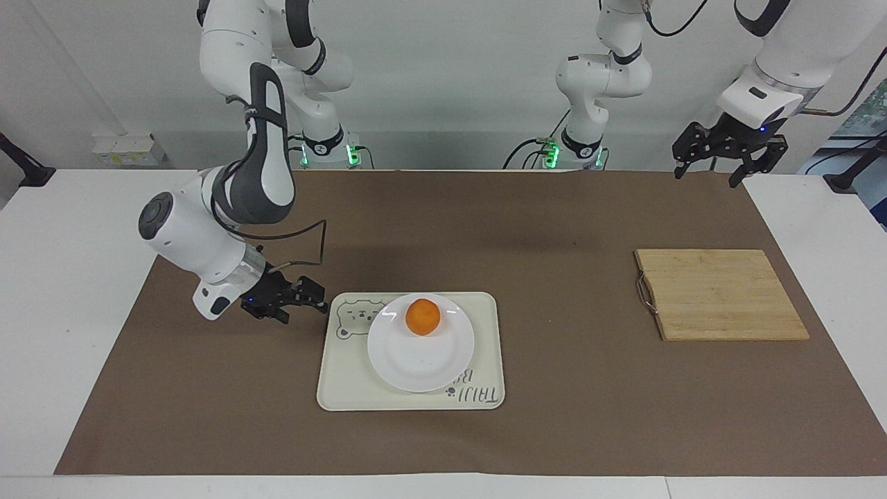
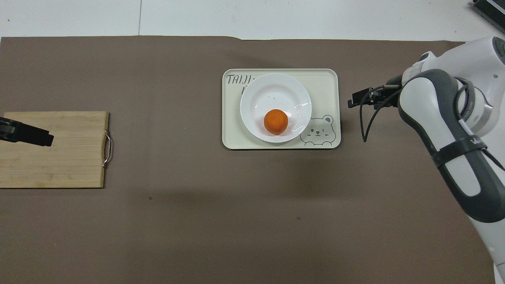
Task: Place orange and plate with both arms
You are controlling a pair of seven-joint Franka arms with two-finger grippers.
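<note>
The left tool (image 1: pixel 705 177) hung raised over the wooden board (image 1: pixel 721 294), its fingers spread wide and holding nothing; that arm waited. The right tool (image 1: pixel 320 296) was low over the brown tabletop (image 1: pixel 554 229), just beside the tray's (image 1: pixel 485 326) end toward the right arm. It touched nothing, and its fingers looked wide apart and empty.

The orange (image 1: pixel 423 317) lay on the plate (image 1: pixel 416 364), not in the middle but on the part nearer the robots, close to the rise of the rim. The plate sat flat on the tray, inside its edges, covering part of the lettering along the tray's farther edge. Both task things seemed to be set down already, so the work looked close to finished.

The main risk was probably a knock. The right tool was low and near the tray, with a loose black cable looping from its wrist, so a sideways sweep or a snagged cable could shove the tray. The glossy plate would likely slide easily. The round fruit, already near the rim, could roll over it onto the tray or off toward the tabletop. Lifting that tool straight up before swinging it away seemed the safer way out.
</note>
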